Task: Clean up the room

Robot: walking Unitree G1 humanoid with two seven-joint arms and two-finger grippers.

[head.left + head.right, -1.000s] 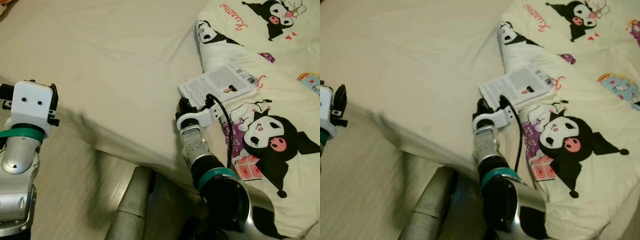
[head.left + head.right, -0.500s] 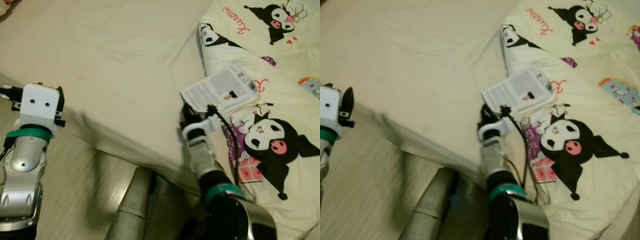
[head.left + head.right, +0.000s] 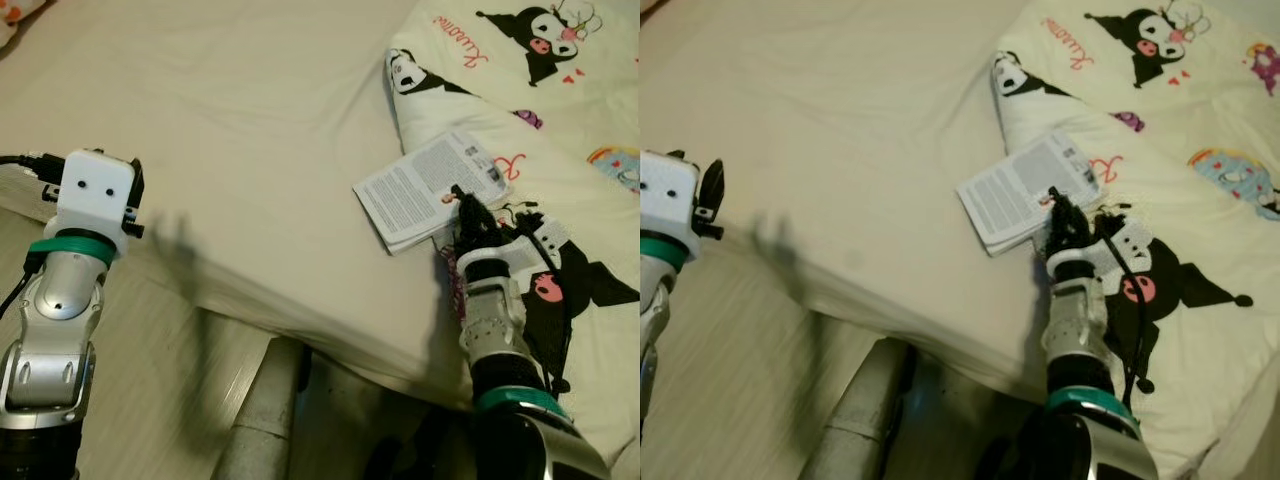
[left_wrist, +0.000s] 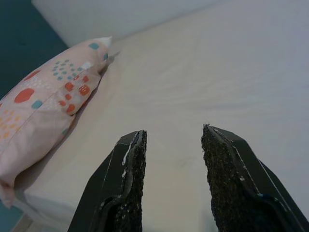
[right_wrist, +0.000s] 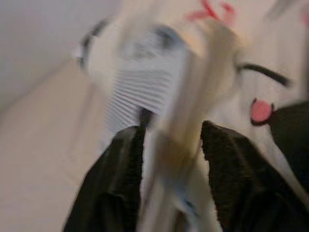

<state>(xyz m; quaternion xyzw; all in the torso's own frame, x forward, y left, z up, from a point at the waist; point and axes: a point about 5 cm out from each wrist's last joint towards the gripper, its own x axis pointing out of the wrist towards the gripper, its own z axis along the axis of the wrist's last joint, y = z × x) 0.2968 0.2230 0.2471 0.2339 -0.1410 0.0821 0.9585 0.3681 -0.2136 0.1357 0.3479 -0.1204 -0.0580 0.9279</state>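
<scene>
A cream bed [image 3: 250, 120] over pale wood floor [image 3: 150, 370]; a spotted pillow [image 4: 43, 106] lies at its corner

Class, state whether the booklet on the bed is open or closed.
Closed: the booklet lies flat, its printed cover up and page edges stacked, by the right gripper.

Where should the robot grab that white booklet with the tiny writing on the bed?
Probably the near edge of the white printed booklet, where the right pincer already sits. It lies flat, half on the cartoon quilt, so the fingers can slip around that raised edge from the robot's side.
</scene>
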